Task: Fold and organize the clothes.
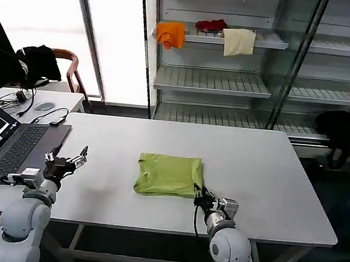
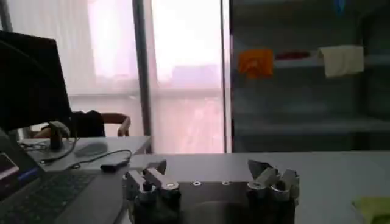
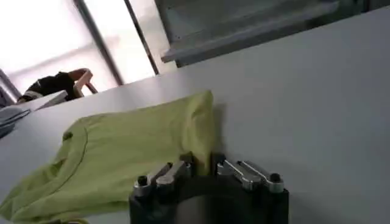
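**Shirt folded to a compact block; right gripper at its near corner**

At the left of the table [image 1: 268,175], beside the laptop [image 1: 16,149], the left gripper [image 1: 69,161] hangs well above the bare surface, well apart from the shirt. Its fingers [image 2: 152,176] are spread wide with nothing between them; this arm looks to be waiting.

In the middle of the table lies the lime green T-shirt [image 1: 168,174], already folded into a roughly square packet, collar towards the left, layers stacked fairly evenly. No white print shows on the upper face.

To the right, the right gripper [image 1: 201,197] sits low at the shirt's near right corner. In the right wrist view its fingers [image 3: 244,171] stand close together at the cloth's edge, with a narrow dark gap between them; whether a fold of fabric is actually pinched there or the tips merely touch it, I cannot tell, as the gripper body hides the contact.

The folding looks nearly done. The step in hand is probably a last fold or a tidying of that corner. The next move calls for either lifting the corner cleanly without dragging the stacked layers out of line, or letting go and drawing back without snagging the edge.
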`<state>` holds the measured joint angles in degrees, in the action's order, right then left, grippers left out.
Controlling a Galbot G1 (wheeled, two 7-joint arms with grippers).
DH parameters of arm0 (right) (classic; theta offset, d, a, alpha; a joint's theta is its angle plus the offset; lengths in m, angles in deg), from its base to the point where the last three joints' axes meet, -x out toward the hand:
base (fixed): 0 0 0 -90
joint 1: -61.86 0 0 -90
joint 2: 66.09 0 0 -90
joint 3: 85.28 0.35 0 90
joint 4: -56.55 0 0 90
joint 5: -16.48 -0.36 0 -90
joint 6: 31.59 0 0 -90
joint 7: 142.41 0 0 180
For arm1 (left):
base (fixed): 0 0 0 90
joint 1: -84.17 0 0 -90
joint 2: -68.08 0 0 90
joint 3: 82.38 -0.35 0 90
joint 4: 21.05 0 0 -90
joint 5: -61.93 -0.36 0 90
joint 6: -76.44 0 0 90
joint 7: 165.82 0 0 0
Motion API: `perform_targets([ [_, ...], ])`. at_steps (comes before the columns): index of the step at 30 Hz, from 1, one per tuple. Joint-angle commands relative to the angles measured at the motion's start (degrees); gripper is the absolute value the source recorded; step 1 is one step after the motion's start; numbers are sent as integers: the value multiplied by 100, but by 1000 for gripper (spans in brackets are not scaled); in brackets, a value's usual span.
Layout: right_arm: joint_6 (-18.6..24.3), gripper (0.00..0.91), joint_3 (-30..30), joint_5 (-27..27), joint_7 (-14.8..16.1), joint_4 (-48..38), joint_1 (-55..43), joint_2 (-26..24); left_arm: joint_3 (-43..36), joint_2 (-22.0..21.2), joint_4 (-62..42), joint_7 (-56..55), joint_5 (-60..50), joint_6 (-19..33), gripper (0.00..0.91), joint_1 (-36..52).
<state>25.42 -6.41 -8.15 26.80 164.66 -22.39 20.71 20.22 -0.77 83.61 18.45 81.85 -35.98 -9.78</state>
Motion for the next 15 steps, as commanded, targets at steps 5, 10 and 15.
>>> perform_targets([
  [5,-20,0,214,-262,-17,337,141,-233,290,-77,616,-41,1381,-198,907,-1035],
  [10,-20,0,292,-262,27,389,196,-253,124,-296,1011,-88,1337,-199,907,-1370],
  [15,-19,0,423,-225,138,504,340,-285,-141,-429,1232,-77,1091,-193,907,-1472],
])
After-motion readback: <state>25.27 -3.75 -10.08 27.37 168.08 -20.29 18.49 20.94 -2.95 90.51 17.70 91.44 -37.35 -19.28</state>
